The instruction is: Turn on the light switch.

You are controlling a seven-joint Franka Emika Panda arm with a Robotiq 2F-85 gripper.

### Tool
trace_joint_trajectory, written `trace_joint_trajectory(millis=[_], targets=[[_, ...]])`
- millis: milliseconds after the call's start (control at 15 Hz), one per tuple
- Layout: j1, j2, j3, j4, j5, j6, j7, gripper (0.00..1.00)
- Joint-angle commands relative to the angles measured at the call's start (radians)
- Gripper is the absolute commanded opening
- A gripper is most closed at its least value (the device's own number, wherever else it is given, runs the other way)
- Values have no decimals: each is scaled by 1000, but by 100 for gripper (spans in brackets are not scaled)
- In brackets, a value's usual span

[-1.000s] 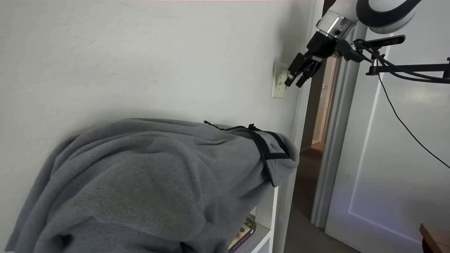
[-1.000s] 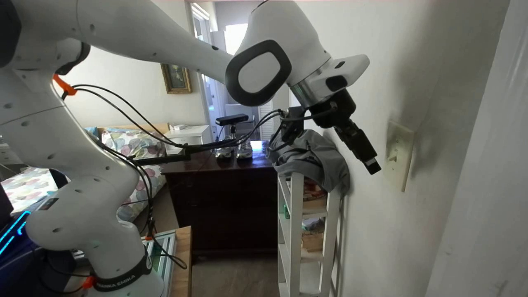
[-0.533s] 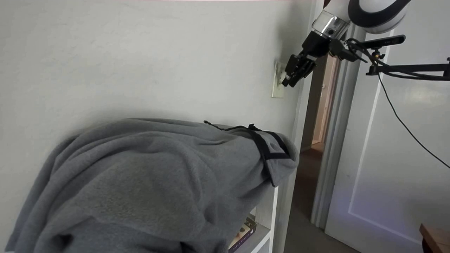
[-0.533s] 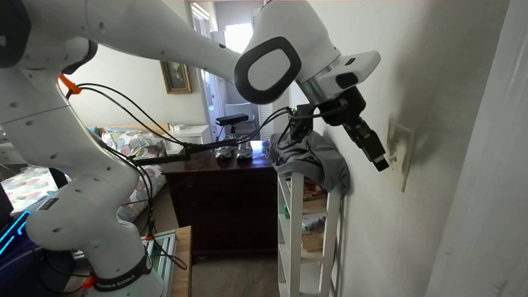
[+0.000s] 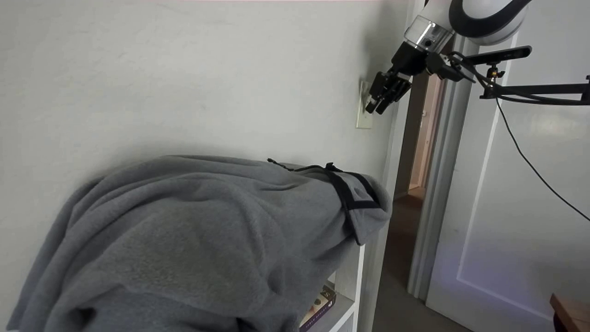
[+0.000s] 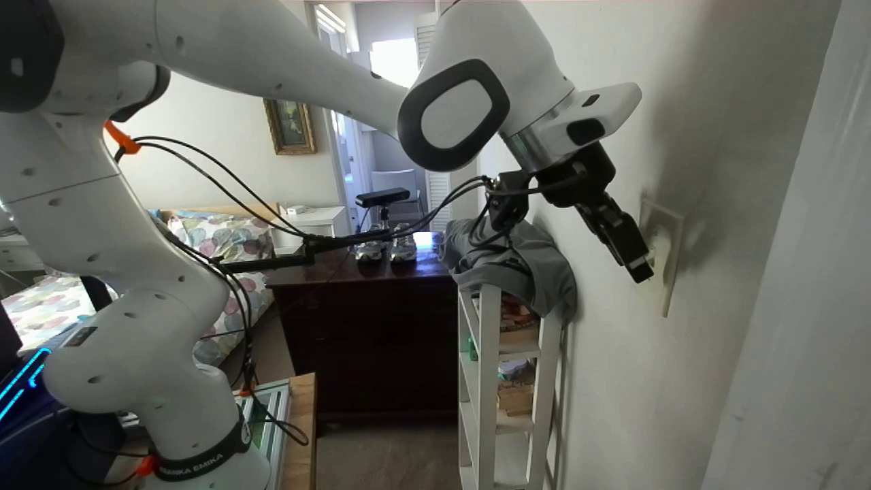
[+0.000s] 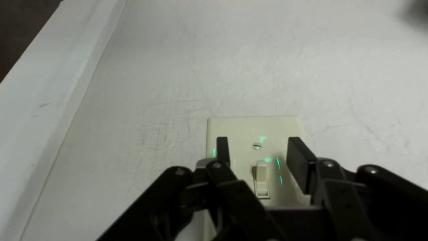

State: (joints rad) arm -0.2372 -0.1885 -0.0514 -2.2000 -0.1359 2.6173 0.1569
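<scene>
Where the arm (image 6: pixel 143 340) fills the left of an exterior view, a dark dresser (image 6: pixel 381 347) with shoes (image 6: pixel 403 250) on top stands to its right. Next: white shelf (image 6: pixel 488 381), grey blanket (image 6: pixel 543 269) draped over the top. Then gripper (image 6: pixel 640 270), angled down at the wall (image 6: pixel 612 381), jaws spread apart. Right of that: light switch (image 6: pixel 665 250), upright on the wall, just beside the gripper; contact can't be told. Wrist view shows its toggle (image 7: pixel 261 174) in the gap between the fingers (image 7: pixel 298 164).

Claw (image 7: pixel 259 154): free gap between fingers (image 7: pixel 298 164), toggle (image 7: pixel 261 177) in line
Door frame (image 5: pixel 392 161): near switch plate (image 5: pixel 363 121)
Blanket (image 6: pixel 544 269), shelf (image 6: pixel 488 381): lower than claw, near wall-side edge of tabletop (image 6: pixel 326 270)
</scene>
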Motion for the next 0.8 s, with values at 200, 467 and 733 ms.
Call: trace_joint_trajectory(millis=[200,467,733], targets=[[22,29,-15,36,-23,-2,25,6],[21,20,-12,35,-34,-13,37,6],[18,-3,-10,36,-41,-42,47,6]])
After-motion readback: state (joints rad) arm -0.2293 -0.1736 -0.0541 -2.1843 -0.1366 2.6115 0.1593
